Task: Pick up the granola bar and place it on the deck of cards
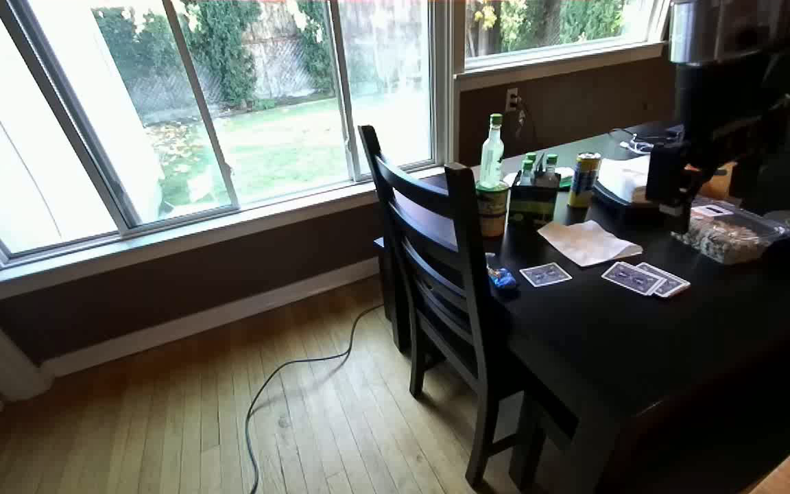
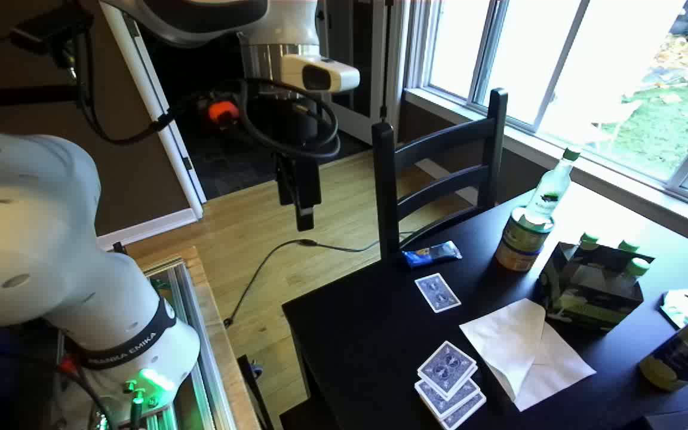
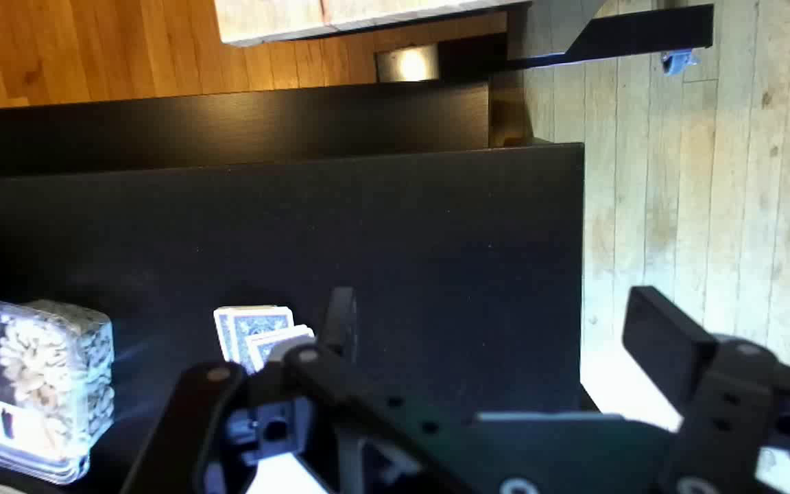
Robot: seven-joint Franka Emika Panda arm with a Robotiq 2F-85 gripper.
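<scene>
The granola bar in a shiny blue wrapper [image 2: 432,255] lies on the black table beside the chair, and it shows in both exterior views [image 1: 503,279]. In the wrist view it is out of sight. The deck of cards [image 2: 447,371], blue-backed and spread in skewed stacks, lies nearer the table's edge; it shows also in an exterior view [image 1: 644,279] and partly behind a finger in the wrist view [image 3: 256,329]. A single card [image 2: 438,292] lies between bar and deck. My gripper [image 3: 501,326] is open and empty, high above the table, apart from both [image 2: 303,218].
A white napkin or envelope [image 2: 529,352] lies beside the deck. A glass bottle [image 2: 550,188] stands on a can [image 2: 522,245], near a bottle carton [image 2: 595,292] and a tall can [image 2: 684,355]. A chair [image 2: 439,161] abuts the table. A clear food container [image 3: 38,391] is also there.
</scene>
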